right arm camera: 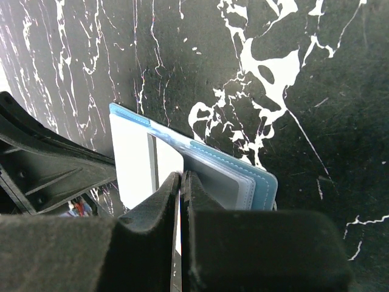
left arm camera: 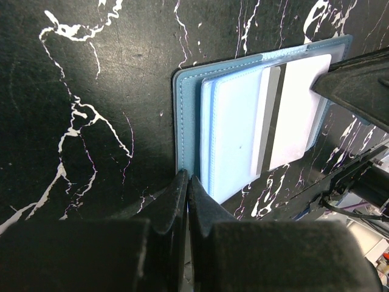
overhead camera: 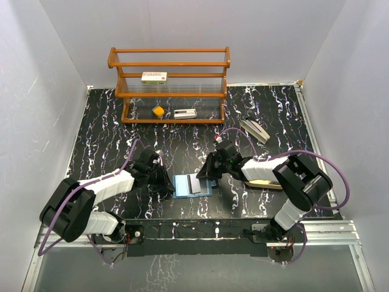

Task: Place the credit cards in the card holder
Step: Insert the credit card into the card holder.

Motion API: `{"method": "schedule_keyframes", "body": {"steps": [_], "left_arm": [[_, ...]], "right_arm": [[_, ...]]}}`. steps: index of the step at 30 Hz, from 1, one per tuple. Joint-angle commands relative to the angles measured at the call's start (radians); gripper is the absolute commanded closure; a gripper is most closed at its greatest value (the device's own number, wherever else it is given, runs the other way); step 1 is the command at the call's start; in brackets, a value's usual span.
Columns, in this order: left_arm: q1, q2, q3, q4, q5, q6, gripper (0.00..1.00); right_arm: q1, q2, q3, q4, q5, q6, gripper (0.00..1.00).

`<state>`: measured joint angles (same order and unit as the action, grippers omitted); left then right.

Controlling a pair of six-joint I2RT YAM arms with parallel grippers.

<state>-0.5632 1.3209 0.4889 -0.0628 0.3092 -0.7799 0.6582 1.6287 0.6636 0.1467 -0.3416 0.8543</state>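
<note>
The blue card holder (overhead camera: 182, 186) lies open on the black marbled table between my two arms. A pale credit card (overhead camera: 196, 184) with a dark stripe lies across its light blue slotted inside. In the left wrist view the holder (left arm camera: 188, 109) and the card (left arm camera: 292, 115) fill the upper right. My left gripper (left arm camera: 187, 182) is shut, its tips at the holder's near edge. My right gripper (right arm camera: 181, 176) is shut too, its tips pinching the card's edge over the holder (right arm camera: 255, 182). I cannot tell how deep the card sits in a slot.
A wooden rack (overhead camera: 169, 85) stands at the back with a white box with red marks (overhead camera: 154, 77), a yellow item (overhead camera: 158, 111) and a white item (overhead camera: 185, 113). A pale grey flat item (overhead camera: 255, 129) lies at the back right. A tan tray (overhead camera: 267, 182) shows under my right arm.
</note>
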Motion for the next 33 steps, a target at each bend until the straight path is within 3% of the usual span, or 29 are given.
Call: {"method": "schedule_keyframes", "body": {"steps": [1,5,9,12,18,33], "left_arm": [[0.000,0.019,-0.028,0.004,0.008,-0.016,1.00],[0.000,0.021,-0.026,0.004,0.010,-0.018,1.00],[-0.001,0.015,-0.025,-0.003,0.005,-0.018,1.00],[-0.001,0.007,-0.027,-0.007,0.002,-0.017,1.00],[0.000,0.004,-0.035,0.017,0.011,-0.026,1.00],[0.000,0.008,-0.035,0.029,0.021,-0.025,1.00]], "right_arm": [[0.010,0.006,-0.030,0.085,0.016,0.062,1.00],[0.027,0.012,-0.024,0.086,0.033,0.086,0.98],[0.034,-0.020,-0.013,0.035,0.043,0.084,0.79],[0.037,-0.067,0.014,-0.076,0.085,0.054,0.71],[0.059,-0.113,0.021,-0.145,0.108,0.062,0.68],[0.152,-0.017,0.101,-0.145,0.134,0.074,0.65]]}}
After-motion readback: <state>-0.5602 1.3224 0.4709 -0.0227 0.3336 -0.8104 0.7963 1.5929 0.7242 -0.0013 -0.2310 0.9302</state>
